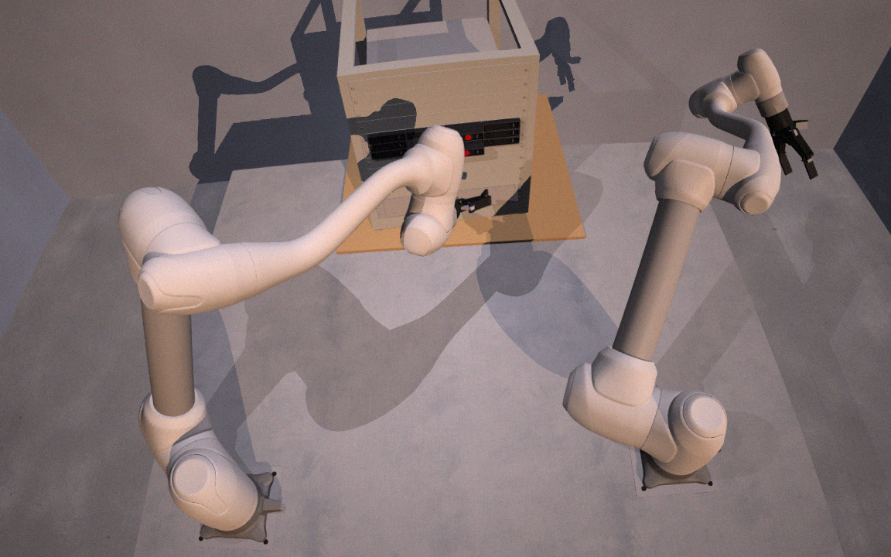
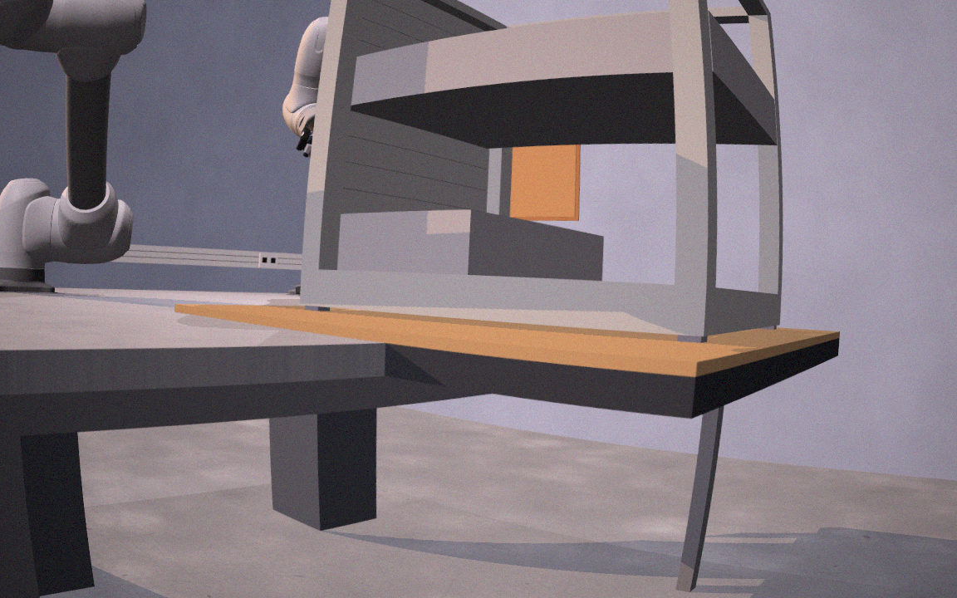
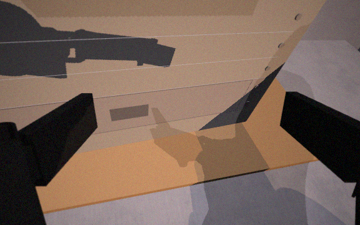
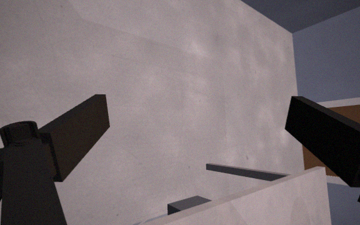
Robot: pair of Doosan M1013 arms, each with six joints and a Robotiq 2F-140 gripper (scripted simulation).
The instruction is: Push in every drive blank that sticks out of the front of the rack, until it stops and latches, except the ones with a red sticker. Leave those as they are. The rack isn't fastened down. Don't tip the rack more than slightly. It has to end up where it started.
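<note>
The beige rack (image 1: 435, 93) (image 2: 691, 223) stands upright on an orange board (image 1: 559, 200) (image 2: 542, 345). Its front holds black drive blanks in a left group (image 1: 386, 146) and a right group (image 1: 502, 131). Two red stickers (image 1: 467, 137) (image 1: 466, 152) show on blanks near the middle. The left arm hides part of the row, and I cannot tell which blanks stick out. My left gripper (image 1: 489, 201) (image 3: 189, 109) is open and empty, low in front of the rack's lower panels. My right gripper (image 1: 799, 171) (image 4: 197, 112) is open and empty, well to the right of the rack.
The left arm (image 1: 338, 228) reaches across in front of the rack. The right arm (image 1: 660, 270) stands right of it. A grey table (image 2: 169, 368) (image 1: 400, 470) carries both arm bases and adjoins the board. Boxes (image 2: 404, 242) sit inside the open-sided rack. Walls rise at both sides.
</note>
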